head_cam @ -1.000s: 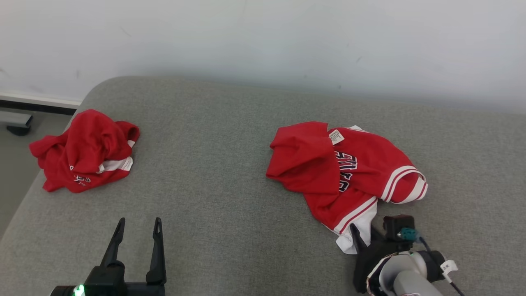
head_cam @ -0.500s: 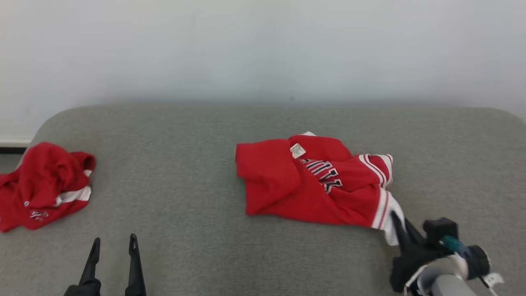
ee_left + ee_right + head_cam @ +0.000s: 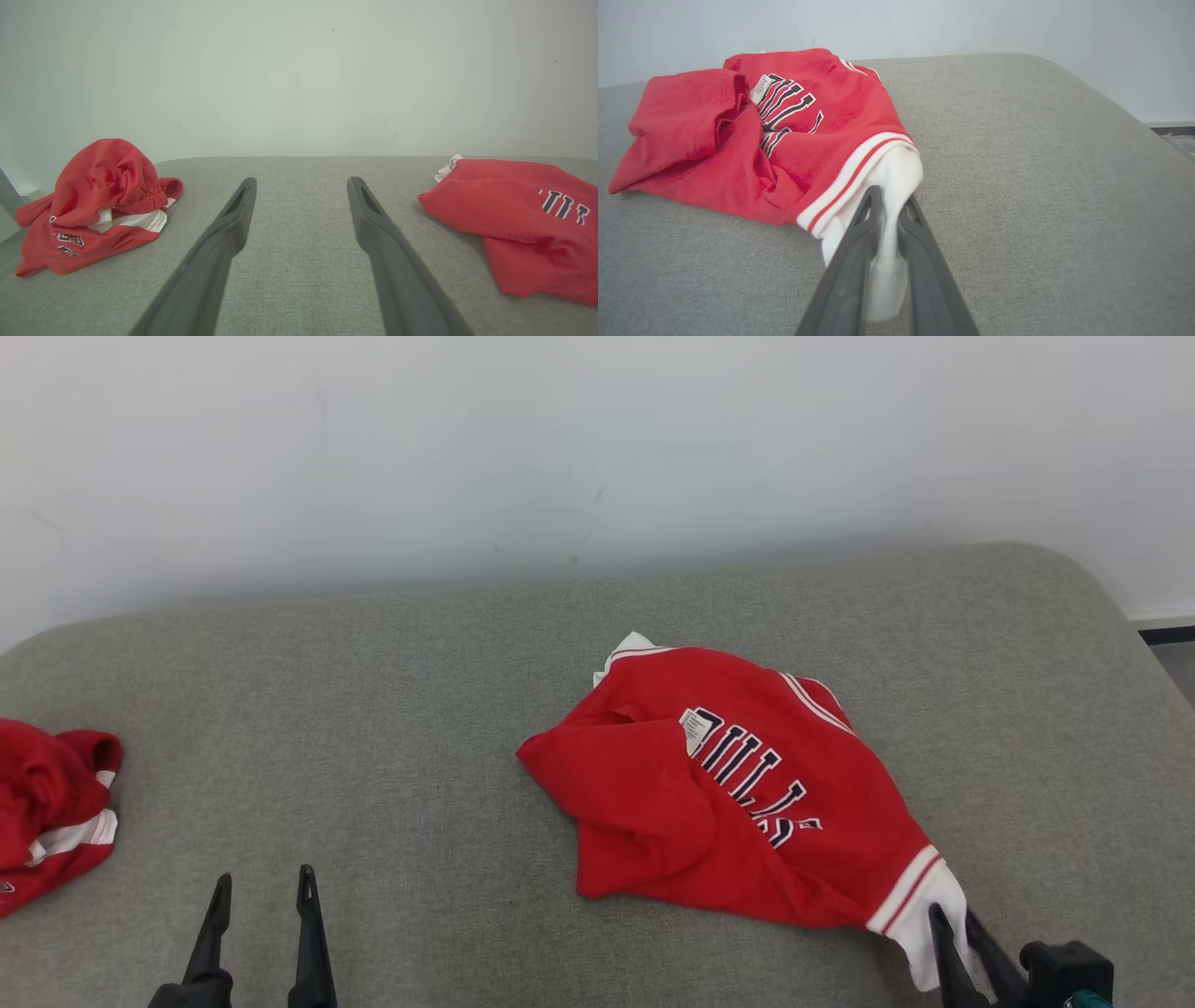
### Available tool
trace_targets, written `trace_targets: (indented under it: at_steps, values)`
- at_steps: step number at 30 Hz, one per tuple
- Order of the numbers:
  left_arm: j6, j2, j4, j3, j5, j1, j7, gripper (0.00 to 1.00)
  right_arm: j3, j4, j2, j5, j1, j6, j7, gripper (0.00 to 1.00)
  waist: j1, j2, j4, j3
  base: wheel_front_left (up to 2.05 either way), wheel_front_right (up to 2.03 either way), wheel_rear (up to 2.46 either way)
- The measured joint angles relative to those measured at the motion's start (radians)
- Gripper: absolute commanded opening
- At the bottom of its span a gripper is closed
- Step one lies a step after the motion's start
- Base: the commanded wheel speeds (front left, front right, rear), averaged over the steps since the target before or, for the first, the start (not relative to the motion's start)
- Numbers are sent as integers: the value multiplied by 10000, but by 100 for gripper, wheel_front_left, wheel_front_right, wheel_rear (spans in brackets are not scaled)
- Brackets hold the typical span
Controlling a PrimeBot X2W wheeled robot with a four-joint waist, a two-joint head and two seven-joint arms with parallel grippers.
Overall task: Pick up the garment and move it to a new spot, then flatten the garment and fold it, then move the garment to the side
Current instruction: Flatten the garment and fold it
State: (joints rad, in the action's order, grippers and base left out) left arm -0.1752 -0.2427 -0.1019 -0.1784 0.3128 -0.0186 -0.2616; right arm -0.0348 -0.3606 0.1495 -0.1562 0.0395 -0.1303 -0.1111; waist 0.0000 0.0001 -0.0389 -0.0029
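Grey cushioned surface (image 3: 373, 691) set against a pale wall (image 3: 560, 448). Right of centre on it, red garment (image 3: 653, 812), crumpled but mostly spread out, dark-and-white lettering (image 3: 756, 775) facing up and a small white label (image 3: 692, 728) just beside the letters. Left part doubled over itself into a thick flap. Red-and-white striped trim across the near right corner, ending in a white band (image 3: 899, 170). Clamped on that white band, right gripper (image 3: 892, 195), fingers almost together with the cloth squeezed between them, low at the near right of the surface. Remainder of the garment resting on the grey fabric, drawn out toward the grip. Well apart to the left, left gripper (image 3: 263, 875), fingers parted by a moderate gap, holding nothing, pointing out over bare grey fabric. Further left still, near the left edge of the surface, second red garment (image 3: 103, 200), bunched into a heap with white trim showing, apart from both grippers.
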Motion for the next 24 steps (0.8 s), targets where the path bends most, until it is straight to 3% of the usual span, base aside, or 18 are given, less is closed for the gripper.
trace_targets:
  at_steps: [6,12,18,24]
  values:
    - [38,-13,-38,90,27,55,-8,100,-491,1837,-219,746,101,0,56,100,0,0,-217,59,0,0,0]
    - [84,-15,-21,13,0,147,-8,100,-508,2801,-362,874,244,0,136,100,0,0,-394,81,0,0,0]
    - [550,148,-253,-817,-226,841,165,100,-38,2955,-650,849,157,0,94,100,0,0,-807,155,0,0,0]
    - [1427,558,-1158,-1902,-418,1954,318,100,128,2679,-775,771,-36,0,-42,100,0,0,-1364,322,0,0,0]
